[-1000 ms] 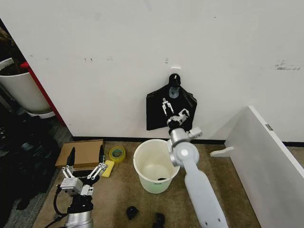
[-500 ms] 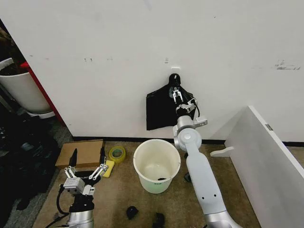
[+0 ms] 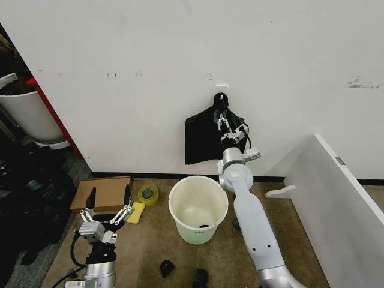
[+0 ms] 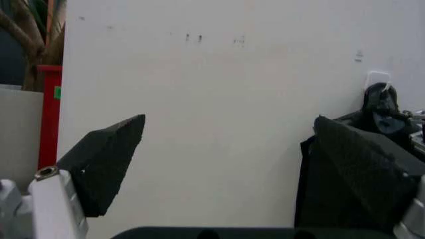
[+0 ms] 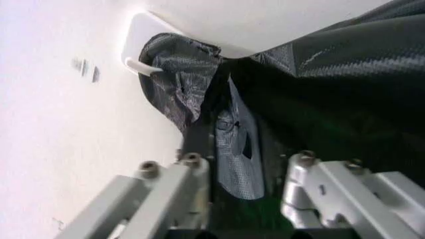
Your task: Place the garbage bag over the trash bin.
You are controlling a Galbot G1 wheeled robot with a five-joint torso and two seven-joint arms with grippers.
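The trash bin (image 3: 195, 231), a round cream-white bucket with a small dark label, stands open on the floor by the wall. Above it a flat folded black bundle (image 3: 201, 141) with a peaked top hangs from a white hook (image 5: 143, 64). My right gripper (image 3: 225, 124) is raised against the bundle's upper part. In the right wrist view it (image 5: 242, 162) is closing, its fingers on either side of a strip of black plastic. The garbage bag is the black bundle. My left gripper (image 3: 108, 217) waits low at the left, open (image 4: 232, 164).
A cardboard box (image 3: 102, 193), a yellow tape roll (image 3: 147, 194) and a yellow sponge (image 3: 136, 212) lie left of the bin. Small black objects (image 3: 167, 267) sit in front of it. A white board (image 3: 342, 210) leans at the right. A bigger white tub (image 3: 30, 114) stands far left.
My right arm has reached forward to just under the bundle's peak, mostly in the first half second. The left arm has barely shifted.
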